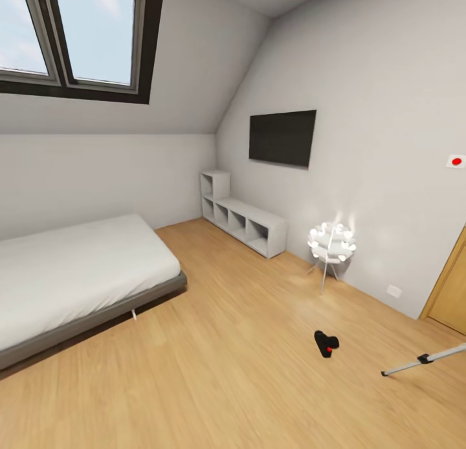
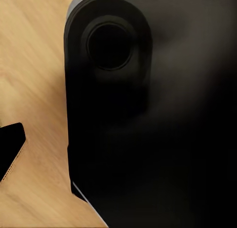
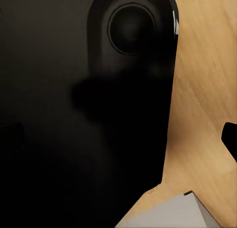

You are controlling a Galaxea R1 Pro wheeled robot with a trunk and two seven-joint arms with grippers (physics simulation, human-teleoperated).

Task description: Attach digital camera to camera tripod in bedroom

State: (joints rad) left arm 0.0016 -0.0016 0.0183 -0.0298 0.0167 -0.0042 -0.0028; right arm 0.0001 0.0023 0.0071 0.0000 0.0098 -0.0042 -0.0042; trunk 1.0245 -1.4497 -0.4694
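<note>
The small, chunky black digital camera with a red dot (image 1: 327, 343) lies on the light wood plank floor (image 1: 246, 371) in the lower right of the head view; its long axis runs from upper left to lower right of the frame, the red dot sitting toward the lower end; which way the lens faces is too small to tell. Right of it and slightly lower in the frame, one silver telescopic leg of the camera tripod (image 1: 424, 359) enters from the right edge; the leg slopes down leftward, its black foot pointing toward the camera, the two apart with bare floor between them.

Both task things sit in the right half of the head view, so I judge the right arm the nearer one, and the robot must first close in toward the lower right; the low grey bed with white mattress (image 1: 77, 274) is well clear at the left.

Each wrist view looks onto dark robot body over wood floor; whether either gripper is released or clenched I cannot tell.
</note>
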